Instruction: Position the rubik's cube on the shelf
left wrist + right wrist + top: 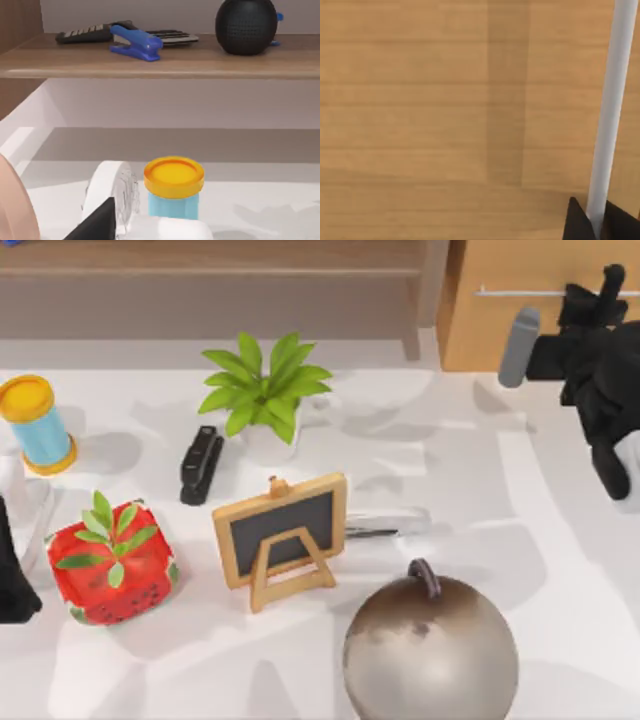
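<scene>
- The right end effector [597,225] is up at the light-wood drawer cabinet [480,330], at the far right of the worktop [560,570].
- In the right wrist view its two dark fingertips [577,222] sit nearly closed, one on each side of the cabinet's silver handle [610,110], and both seem to press against the bar.
- Cabinet wood grain lies right behind that end effector.
- The left end effector [15,585] is low at the worktop's left edge; how far open it is I cannot tell, and I see nothing in its hold.
- Just beside the left end effector stands the red strawberry box [112,565] with green leaves on top.
- Beyond the left end effector is a blue spool with yellow caps [173,187], with a white round roll [107,192] just beside it.
- The shelf [160,62] runs along the back of the worktop, well beyond the left end effector and beside the cabinet that the right one grips.
- On the shelf board lie a blue stapler [136,43], a dark keypad device [85,34] and a black round speaker [246,25].
- Between the two end effectors stand a potted plant [262,390], a black stapler [200,465], a small chalkboard on an easel [282,535] and a grey-brown ball [430,650].
</scene>
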